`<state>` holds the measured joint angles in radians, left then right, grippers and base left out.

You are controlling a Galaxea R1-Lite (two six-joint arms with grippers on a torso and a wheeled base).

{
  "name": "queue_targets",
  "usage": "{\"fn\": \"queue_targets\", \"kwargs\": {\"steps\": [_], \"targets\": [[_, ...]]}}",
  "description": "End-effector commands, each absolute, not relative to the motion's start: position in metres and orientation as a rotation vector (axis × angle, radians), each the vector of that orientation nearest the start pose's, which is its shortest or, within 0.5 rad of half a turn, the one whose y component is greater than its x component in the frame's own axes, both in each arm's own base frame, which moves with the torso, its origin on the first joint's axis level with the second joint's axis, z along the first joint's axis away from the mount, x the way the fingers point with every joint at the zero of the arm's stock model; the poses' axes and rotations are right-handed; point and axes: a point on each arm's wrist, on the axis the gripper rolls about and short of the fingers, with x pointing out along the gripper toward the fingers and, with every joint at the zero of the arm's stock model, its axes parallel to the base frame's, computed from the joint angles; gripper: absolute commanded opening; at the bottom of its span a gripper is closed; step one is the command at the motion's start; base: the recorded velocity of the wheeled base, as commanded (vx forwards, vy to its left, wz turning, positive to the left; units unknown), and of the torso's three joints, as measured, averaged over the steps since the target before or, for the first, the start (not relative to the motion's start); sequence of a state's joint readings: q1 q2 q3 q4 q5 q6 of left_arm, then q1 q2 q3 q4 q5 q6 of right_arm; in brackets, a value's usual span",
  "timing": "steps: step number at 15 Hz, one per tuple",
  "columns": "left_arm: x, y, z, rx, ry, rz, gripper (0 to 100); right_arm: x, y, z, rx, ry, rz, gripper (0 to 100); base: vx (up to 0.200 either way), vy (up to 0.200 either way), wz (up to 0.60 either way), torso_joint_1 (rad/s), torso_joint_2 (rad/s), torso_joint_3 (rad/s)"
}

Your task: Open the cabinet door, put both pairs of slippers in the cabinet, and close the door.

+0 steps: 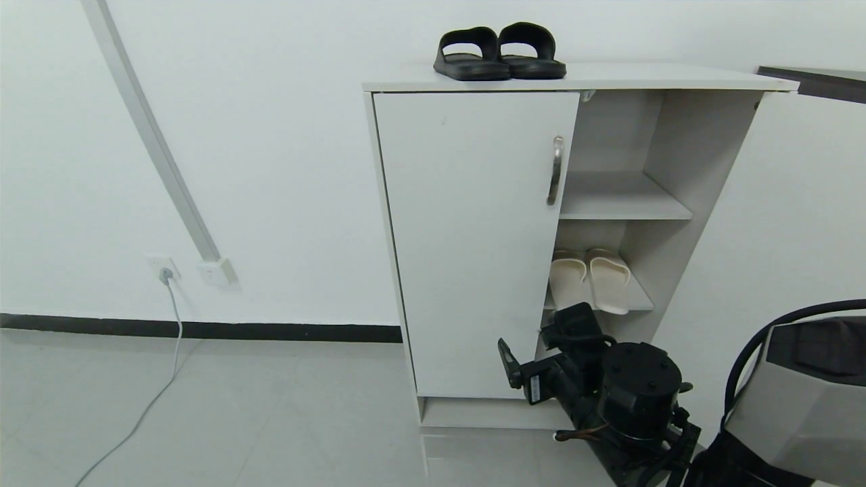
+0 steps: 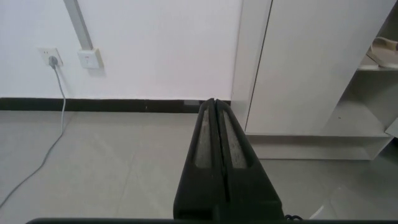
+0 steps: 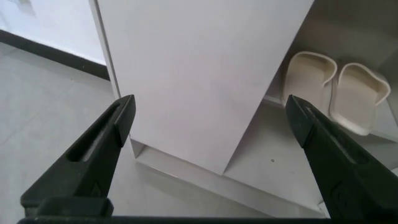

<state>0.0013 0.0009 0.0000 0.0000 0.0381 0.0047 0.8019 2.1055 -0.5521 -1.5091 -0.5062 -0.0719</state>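
Slippers: 2 pairs, black (image 1: 473,65) atop cabinet (image 1: 473,237), cream (image 1: 609,279) inside | left fingers (image 2: 204,143) closed | right fingers (image 3: 99,149) wide

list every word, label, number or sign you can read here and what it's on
No text can be read anywhere in these pictures.
Pale sticker on the arm behind the right gripper: too small to read.
Cabinet door, black slippers, cream slippers, wall socket: no print visible.
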Motion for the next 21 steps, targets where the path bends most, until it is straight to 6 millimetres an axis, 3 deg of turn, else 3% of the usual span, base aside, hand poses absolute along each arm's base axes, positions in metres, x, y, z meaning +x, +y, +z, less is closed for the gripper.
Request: {"fn": "queue_targets", "kwargs": {"steps": [1,11,21], "targets": [[-0.0227,0.0008,0.0755,0.005,0.002,0.040,0,0.2387,0.2312,0.0761,-0.104,0.032,0.297,100,0.000,0.000,0.00,0.000,0.00,0.000],[-0.0227,0.0008,0.0755,0.005,0.002,0.040,0,0.2388,0.2313,0.0781,-0.108,0.021,0.297,100,0.000,0.000,0.00,0.000,0.00,0.000],[-0.0227,0.0009,0.0755,0.003,0.002,0.041,0,0.2381,0.2321,0.0773,-0.112,0.024,0.300,100,0.000,0.000,0.00,0.055,-0.38,-0.334]]}}
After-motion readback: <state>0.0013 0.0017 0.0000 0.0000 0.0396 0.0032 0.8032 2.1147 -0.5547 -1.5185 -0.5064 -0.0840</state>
